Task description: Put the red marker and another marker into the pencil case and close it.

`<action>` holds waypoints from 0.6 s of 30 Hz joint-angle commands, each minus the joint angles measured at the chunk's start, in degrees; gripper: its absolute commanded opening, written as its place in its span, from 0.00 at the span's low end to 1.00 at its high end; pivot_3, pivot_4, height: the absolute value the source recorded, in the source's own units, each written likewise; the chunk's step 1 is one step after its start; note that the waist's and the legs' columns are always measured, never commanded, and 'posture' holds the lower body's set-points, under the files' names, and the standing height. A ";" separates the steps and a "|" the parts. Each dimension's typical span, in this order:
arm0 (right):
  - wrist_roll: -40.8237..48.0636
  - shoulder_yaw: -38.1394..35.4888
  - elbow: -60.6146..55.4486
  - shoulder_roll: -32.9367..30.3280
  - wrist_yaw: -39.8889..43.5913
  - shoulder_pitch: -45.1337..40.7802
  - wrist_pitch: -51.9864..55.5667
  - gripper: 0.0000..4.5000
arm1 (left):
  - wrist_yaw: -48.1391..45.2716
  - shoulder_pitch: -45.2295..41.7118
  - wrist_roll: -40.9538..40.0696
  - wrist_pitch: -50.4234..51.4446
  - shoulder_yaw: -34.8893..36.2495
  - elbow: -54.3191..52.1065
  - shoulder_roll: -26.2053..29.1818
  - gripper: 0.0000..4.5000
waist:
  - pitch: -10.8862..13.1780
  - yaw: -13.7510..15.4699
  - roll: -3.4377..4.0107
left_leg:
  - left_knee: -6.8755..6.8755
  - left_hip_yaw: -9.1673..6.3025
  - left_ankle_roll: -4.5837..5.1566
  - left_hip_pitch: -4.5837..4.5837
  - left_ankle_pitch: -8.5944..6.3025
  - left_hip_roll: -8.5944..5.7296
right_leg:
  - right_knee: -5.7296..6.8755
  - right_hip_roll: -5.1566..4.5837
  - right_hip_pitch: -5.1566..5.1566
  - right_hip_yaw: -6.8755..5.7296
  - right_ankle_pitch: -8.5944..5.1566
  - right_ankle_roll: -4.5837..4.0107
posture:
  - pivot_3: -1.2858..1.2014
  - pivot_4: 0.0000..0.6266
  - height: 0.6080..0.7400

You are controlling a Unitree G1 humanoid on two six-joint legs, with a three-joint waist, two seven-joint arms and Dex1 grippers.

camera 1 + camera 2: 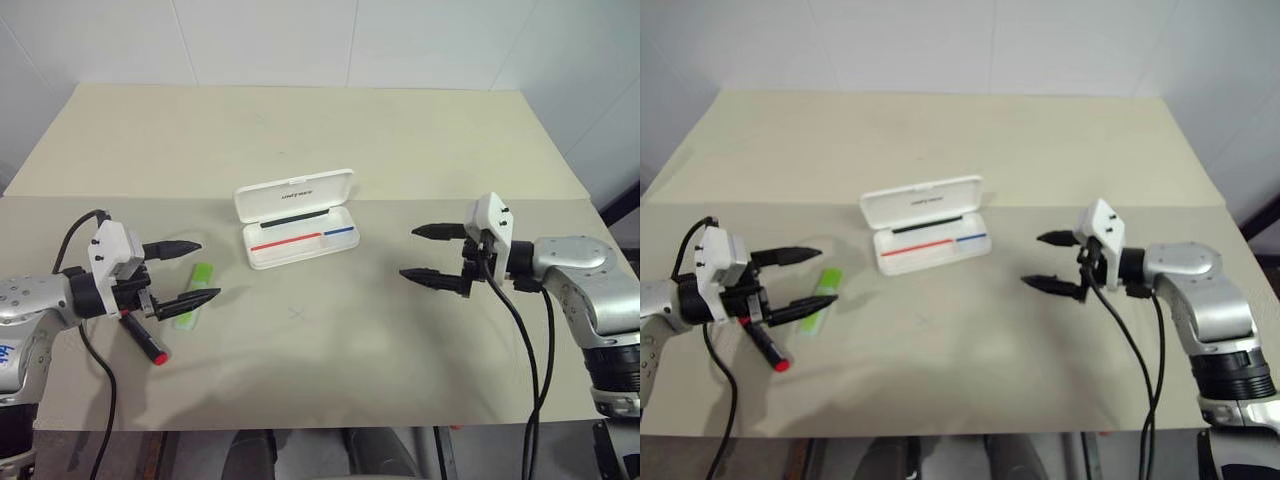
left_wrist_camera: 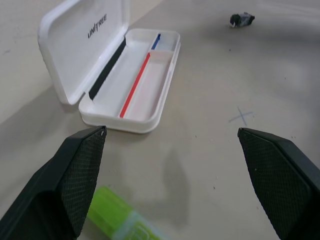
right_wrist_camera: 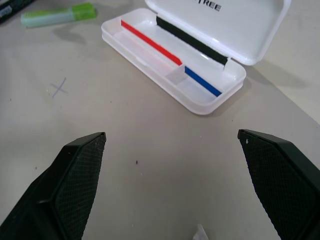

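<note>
Pencil case [image 1: 298, 222], white hard plastic, lid open, mid beige table [image 1: 300, 130], bare tabletop around it. Lime-green flat marker [image 1: 196, 292] and red-black slim marker [image 1: 143, 338] left of case. Left gripper [image 1: 192, 272] over green marker, right gripper [image 1: 420, 252] right of case; both jaws wide, empty.

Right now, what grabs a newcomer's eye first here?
The white pencil case lies open mid-table, its UNITREE lid tipped back and its tray empty apart from the printed red and blue stripes. Both claws hover wide open on either side: the left claw above the lime-green marker and red marker, the right claw over a small object on the table.
</note>
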 commanded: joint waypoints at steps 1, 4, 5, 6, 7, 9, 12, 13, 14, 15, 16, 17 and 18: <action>1.28 -1.53 -2.02 1.26 -0.93 -0.73 -0.40 1.00 | -0.33 -1.69 -0.18 -0.56 0.49 -0.09 0.83 0.99 | 0.00 -0.06 0.00 | 0.00 0.00 0.00 0.01 0.00 0.00 | 0.01 0.00 0.00 0.00 0.00 0.00 | 0.52 0.24 1.00; -0.11 -0.12 -0.54 2.77 -1.13 -1.92 -1.90 1.00 | -0.19 -1.91 -0.16 -0.68 0.24 -0.36 0.27 0.99 | 0.00 -0.08 0.00 | 0.01 0.00 0.00 0.01 0.00 0.00 | 0.03 0.01 0.00 0.00 0.00 0.01 | 0.52 0.24 1.00; -0.72 0.42 -0.04 3.23 -1.12 -2.49 -2.38 1.00 | -0.12 -1.85 -0.30 -0.56 0.15 -0.66 0.01 0.99 | 0.00 -0.10 0.00 | 0.01 0.00 0.00 0.01 0.00 0.00 | 0.03 0.01 0.00 0.00 0.00 0.01 | 0.52 0.24 1.00; -0.90 0.94 0.19 3.77 -1.00 -3.39 -2.22 1.00 | -0.07 -1.86 -0.42 -0.69 0.10 -0.82 -0.27 0.99 | 0.00 -0.09 0.00 | 0.01 0.00 0.00 0.01 0.00 0.00 | 0.03 0.01 0.00 0.00 0.00 0.01 | 0.52 0.24 1.00; -1.06 1.64 0.39 4.24 -0.75 -4.50 -1.77 1.00 | 0.01 -1.89 -0.40 -1.13 0.13 -0.80 -0.60 0.99 | 0.00 -0.08 0.00 | 0.01 0.00 0.00 0.01 0.00 0.00 | 0.03 0.01 0.00 0.00 0.00 0.01 | 0.52 0.24 1.00; -1.80 3.27 1.03 4.94 -0.27 -6.47 -1.01 1.00 | 0.08 -1.81 -0.19 -2.08 0.28 -0.53 -1.15 0.99 | 0.00 -0.11 0.00 | 0.02 0.00 0.00 0.01 0.00 0.00 | 0.05 0.01 -0.01 0.00 0.01 0.01 | 0.52 0.24 1.00; -3.91 7.31 3.45 6.32 1.31 -10.50 -1.10 1.00 | 0.47 -0.64 -1.45 -3.08 1.42 -1.76 -2.82 0.99 | 0.00 -0.11 0.00 | 0.02 0.00 0.00 0.02 0.00 0.01 | 0.08 0.02 -0.01 0.00 0.00 0.01 | 0.52 0.24 1.00; -4.67 8.55 4.37 6.94 1.52 -11.76 -0.95 1.00 | 0.37 -0.05 -1.63 -3.24 1.79 -2.15 -3.01 0.99 | 0.00 -0.18 0.00 | 0.03 0.00 0.00 0.02 0.00 0.01 | 0.08 0.01 -0.01 0.00 0.00 0.01 | 0.52 0.24 1.00; -5.72 10.03 5.55 7.57 1.59 -13.15 -0.41 1.00 | 0.22 0.47 -1.80 -3.80 2.40 -2.28 -3.35 0.99 | 0.00 -0.20 0.00 | 0.03 0.01 -0.01 0.02 0.00 0.01 | 0.08 0.01 -0.01 0.00 0.01 0.01 | 0.52 0.24 1.00; -6.74 11.38 6.61 8.23 1.63 -14.33 -0.18 1.00 | 0.01 0.92 -2.06 -4.48 3.18 -2.20 -3.70 0.99 | 0.00 -0.21 0.00 | 0.03 -0.01 -0.01 0.02 0.00 0.02 | 0.08 0.01 -0.02 -0.01 0.00 0.01 | 0.52 0.24 1.00; -7.51 12.43 7.73 8.92 1.93 -15.33 -0.55 1.00 | -0.14 1.33 -2.32 -5.17 3.88 -2.11 -4.03 0.99 | 0.00 -0.17 0.00 | 0.02 -0.01 -0.01 0.02 0.00 0.02 | 0.09 0.01 -0.02 -0.01 0.00 0.00 | 0.52 0.24 1.00; -8.18 13.24 9.02 9.65 2.27 -16.21 -1.26 1.00 | -0.31 1.67 -2.56 -5.81 4.54 -1.97 -4.35 0.99 | 0.00 -0.16 0.00 | 0.02 -0.02 -0.01 0.00 0.00 0.03 | 0.11 0.01 -0.05 -0.04 0.00 0.00 | 0.52 0.24 1.00; -9.00 14.17 11.26 10.65 2.78 -17.44 -2.03 1.00 | -0.59 2.07 -2.65 -6.60 5.16 -1.56 -4.62 0.99 | 0.00 -0.19 0.00 | 0.03 -0.02 -0.01 0.01 0.01 0.03 | 0.11 0.01 -0.05 -0.04 0.00 0.00 | 0.52 0.24 1.00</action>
